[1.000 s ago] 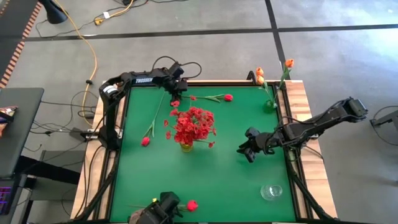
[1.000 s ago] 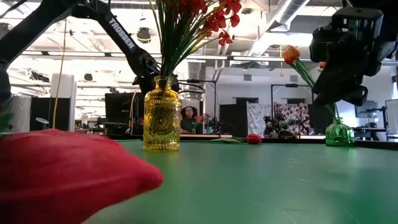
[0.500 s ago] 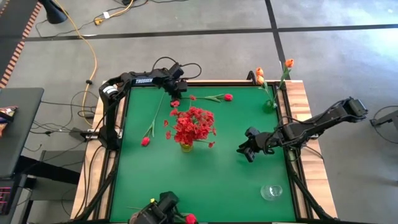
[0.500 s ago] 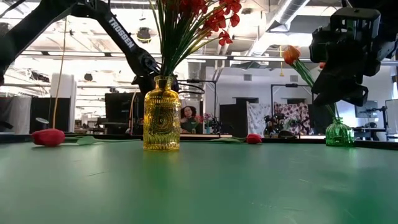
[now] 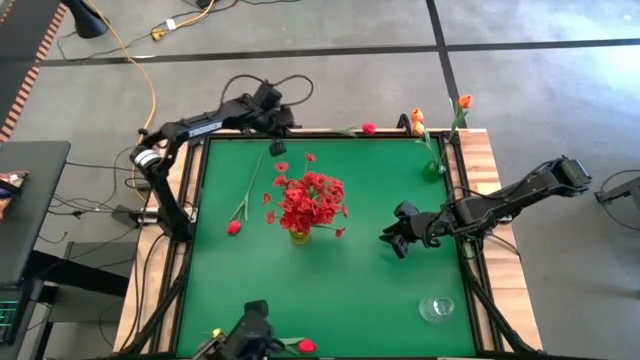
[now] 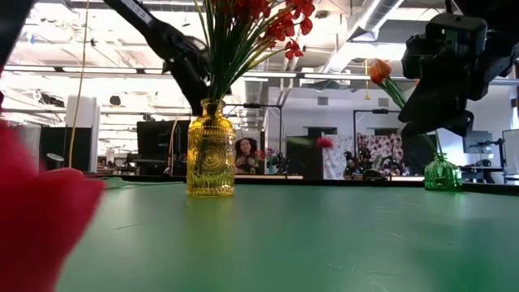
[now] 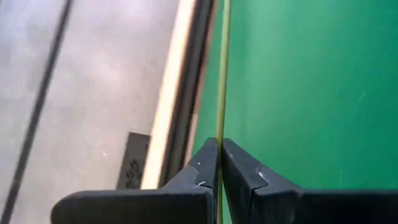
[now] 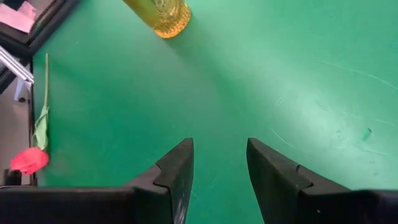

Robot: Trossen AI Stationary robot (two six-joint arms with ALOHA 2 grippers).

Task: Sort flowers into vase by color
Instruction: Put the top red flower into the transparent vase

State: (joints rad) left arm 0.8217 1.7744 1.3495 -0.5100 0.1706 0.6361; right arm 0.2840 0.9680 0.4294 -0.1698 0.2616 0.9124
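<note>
Moved since earlier frames: red-pink tulip (image 5: 368, 128) that lay on the mat near the far edge is now lifted, its head over the table's far rim; left arm has swung back w/ it. A second red bloom by the near edge has shifted too, now a red blur at the low view's left side (image 6: 36, 219).

Left gripper (image 7: 219, 163): fingers pinched tight on the tulip's thin green stem (image 7: 221, 74), which runs straight out from between the tips.

Right gripper (image 8: 219, 163): fingers apart, holding nothing, hovering over green mat (image 5: 360, 270), right of centre.

Amber vase (image 5: 300, 236): mid-table, upright, packed w/ bushy red sprigs (image 5: 310, 200).

Green vase (image 5: 434, 168): far right corner, holds orange tulips (image 5: 464, 101).

Clear glass vase (image 5: 436, 307): near right corner, upright.

Loose red-pink tulip (image 5: 234, 227): flat on mat, left of amber vase, stem pointing to far edge.

Near-edge red bud (image 5: 306, 345): beside a dark device at the table's front.
</note>
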